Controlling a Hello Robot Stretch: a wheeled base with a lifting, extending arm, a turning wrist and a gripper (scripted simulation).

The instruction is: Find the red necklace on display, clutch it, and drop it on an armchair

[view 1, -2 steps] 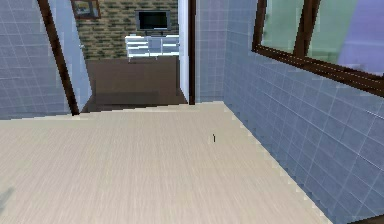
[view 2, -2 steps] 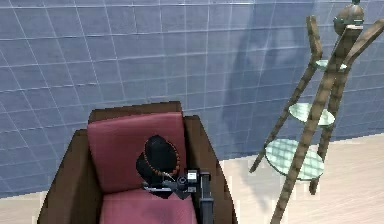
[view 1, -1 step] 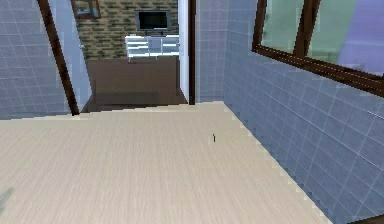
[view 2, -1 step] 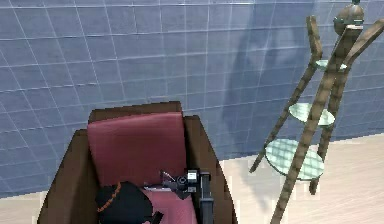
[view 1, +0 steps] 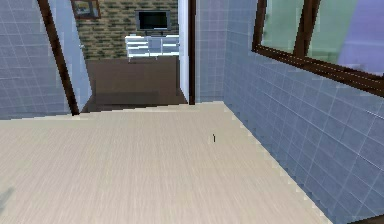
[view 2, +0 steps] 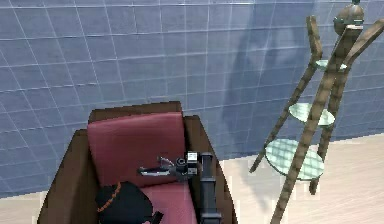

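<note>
A brown armchair (view 2: 70,175) with a dark red seat and back stands against the blue tiled wall in the arm side view. My arm rises from the bottom edge, and the gripper (view 2: 150,170) reaches left in front of the chair's red back cushion. Since the cushion lies right behind the gripper's far end, I cannot tell whether it holds anything. A black rounded thing with a thin red line around it (view 2: 125,205) lies on the seat, below and left of the gripper.
A leaning wooden shelf with round glass tiers (view 2: 300,130) stands to the armchair's right. In the forward view, light floor runs to an open doorway (view 1: 135,60); beyond it, a TV (view 1: 152,20) on a white stand. A window (view 1: 320,35) is in the right wall.
</note>
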